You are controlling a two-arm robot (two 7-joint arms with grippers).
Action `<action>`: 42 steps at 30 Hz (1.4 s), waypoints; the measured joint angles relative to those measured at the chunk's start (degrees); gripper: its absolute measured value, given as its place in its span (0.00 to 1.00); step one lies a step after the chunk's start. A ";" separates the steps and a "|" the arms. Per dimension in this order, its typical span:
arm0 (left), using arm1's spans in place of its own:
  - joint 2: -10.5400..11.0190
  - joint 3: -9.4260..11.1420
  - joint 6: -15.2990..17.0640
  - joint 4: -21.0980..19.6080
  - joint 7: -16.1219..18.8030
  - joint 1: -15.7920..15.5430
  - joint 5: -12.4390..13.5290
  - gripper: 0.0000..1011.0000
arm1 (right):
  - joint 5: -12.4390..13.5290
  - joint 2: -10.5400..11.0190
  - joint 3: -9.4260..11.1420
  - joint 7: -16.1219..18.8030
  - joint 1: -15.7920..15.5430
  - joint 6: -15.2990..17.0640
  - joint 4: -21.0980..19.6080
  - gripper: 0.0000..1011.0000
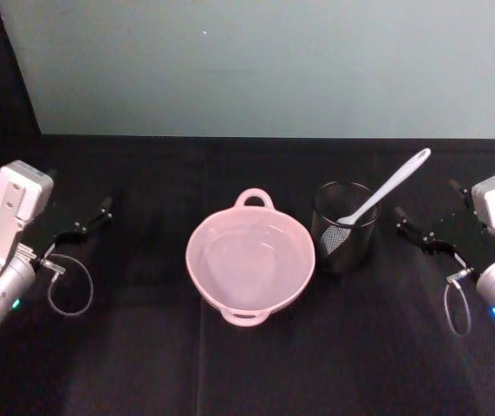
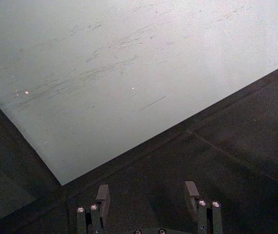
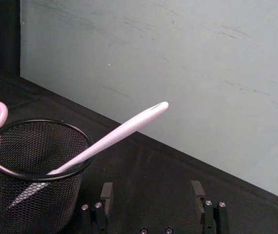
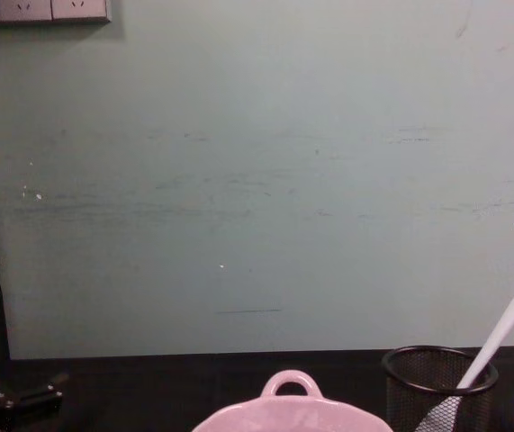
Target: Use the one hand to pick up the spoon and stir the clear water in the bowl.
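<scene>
Spoon (image 1: 392, 184) handle sticks up out of mesh cup (image 1: 355, 250), leaning toward robot's right. Air around handle open; wall (image 1: 273, 69) well behind. Cup rim rings lower shaft. Bowl (image 1: 193, 247) just beside cup on cup's left, mouth uncovered from above. Bare desk (image 1: 143, 347) between cup and right gripper (image 3: 152, 191), jaws spread. Left gripper (image 2: 147, 191), jaws spread, well apart from bowl, bare desk between.

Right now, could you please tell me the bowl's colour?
The bowl is pale pink, clearest in head view.
</scene>
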 joint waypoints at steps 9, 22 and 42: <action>0.00 0.00 0.00 0.00 0.00 0.00 0.00 1.00 | 0.00 0.00 0.00 0.00 0.00 0.00 0.00 0.99; 0.00 0.00 0.00 0.00 0.00 0.00 0.00 1.00 | 0.00 0.00 0.00 0.00 0.00 0.00 0.00 0.99; 0.00 0.00 0.00 0.00 0.00 0.00 0.00 1.00 | 1.94 0.10 3.23 1.24 -4.28 -1.33 -5.14 0.99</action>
